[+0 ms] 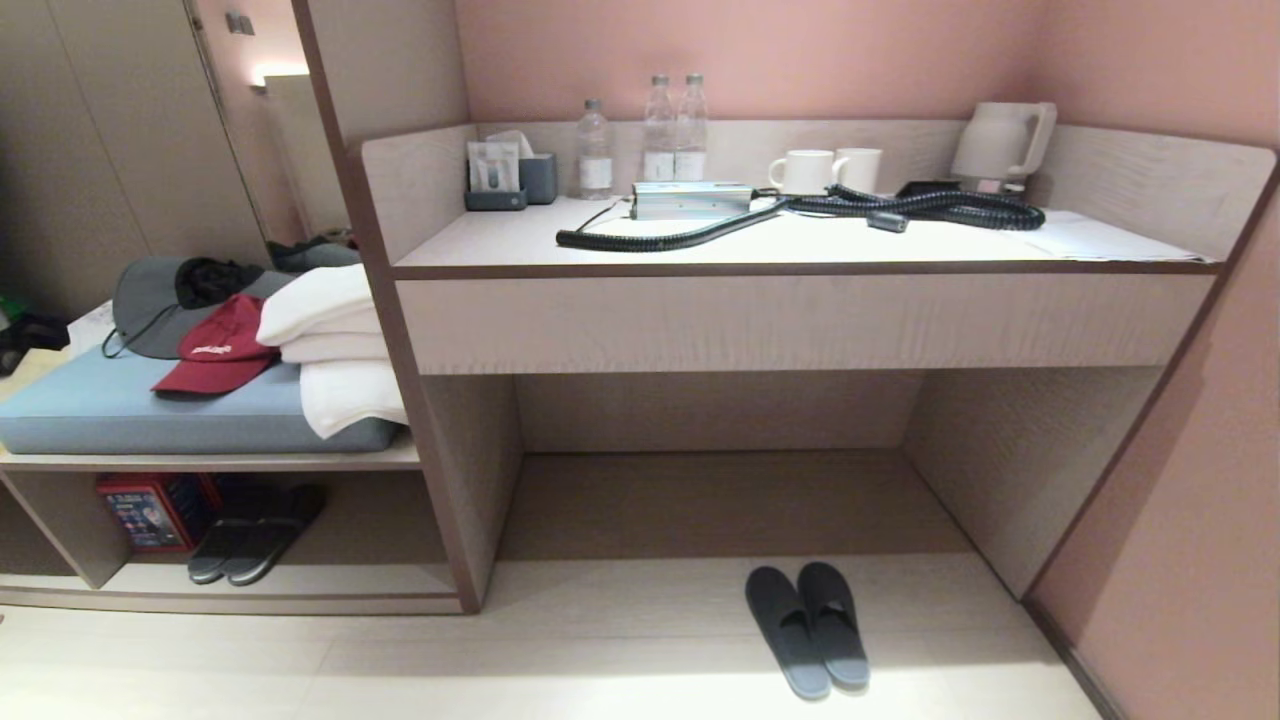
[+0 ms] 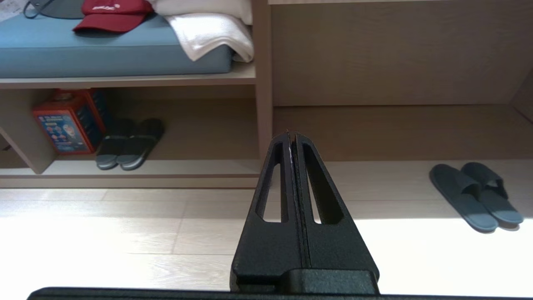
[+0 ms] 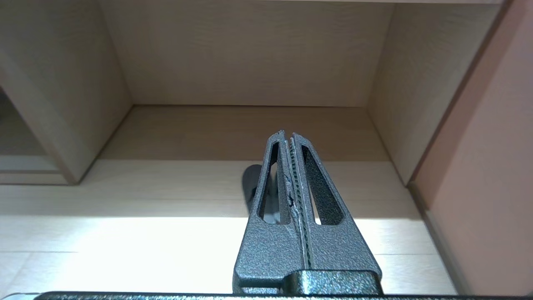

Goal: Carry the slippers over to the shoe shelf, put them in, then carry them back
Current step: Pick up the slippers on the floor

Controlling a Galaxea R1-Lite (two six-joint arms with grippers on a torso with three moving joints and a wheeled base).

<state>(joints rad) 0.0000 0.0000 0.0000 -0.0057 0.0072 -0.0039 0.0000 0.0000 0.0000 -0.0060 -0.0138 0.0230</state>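
Over on the left, the shoe shelf (image 1: 300, 580) sat low under the blue-cushioned bench (image 1: 120, 410), and it was not bare: a red box (image 1: 150, 510) stood at its far left end, and just beside that lay a darker pair of slippers (image 1: 255, 535), heels angled out toward the front edge of the base board. Moving across, the left gripper (image 2: 292, 135) hung above the floor with its two fingers pressed flat together and nothing between them, aimed about at the upright divider panel (image 1: 440, 470) between the shelf and the tall recess (image 1: 720, 500). Further right, the slippers (image 1: 808, 628) lay side by side and touching on the pale floor at the mouth of that recess, long axes running front to back with a slight slant, toes toward the recess and open heels toward the robot. From the left wrist they lay well off to its right; from the right wrist one dark toe (image 3: 251, 183) peeked out just behind the right gripper (image 3: 288, 135), which was likewise clamped shut and empty. So the right arm looked the nearer one, with the pair almost straight ahead and below it. Neither arm had hold of anything, and the pair was not yet lifted.
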